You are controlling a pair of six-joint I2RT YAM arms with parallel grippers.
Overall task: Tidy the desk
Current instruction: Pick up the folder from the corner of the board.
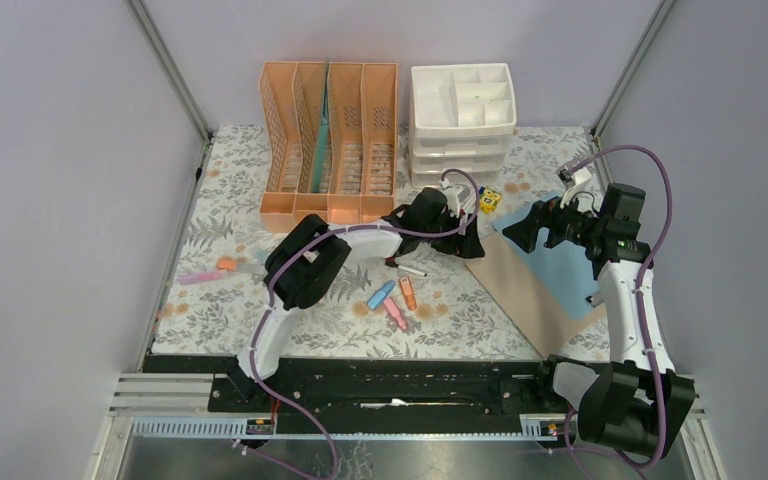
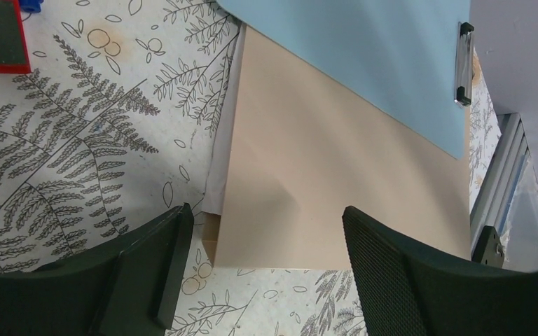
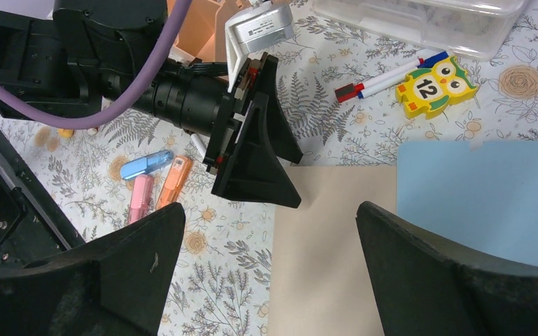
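The desk (image 1: 230, 200) is covered in fern-print cloth. A tan folder (image 1: 525, 290) lies at its right, with a blue sheet (image 1: 572, 265) on top of it. My left gripper (image 1: 472, 245) is open and empty, just above the folder's far-left corner (image 2: 322, 175); its jaws (image 2: 266, 213) straddle that corner. My right gripper (image 1: 512, 230) is open and empty, above the folder's edge (image 3: 329, 245), facing the left gripper's fingers (image 3: 256, 175). Blue (image 1: 381, 294), orange (image 1: 407, 292) and pink (image 1: 395, 313) highlighters lie mid-desk.
A peach file rack (image 1: 330, 150) and a white drawer unit (image 1: 460, 120) stand at the back. A yellow owl figure (image 3: 438, 84) and markers (image 3: 385, 77) lie by the drawers. A pink marker (image 1: 200, 277) lies at the left. A black clip (image 2: 464, 63) sits on the blue sheet's edge.
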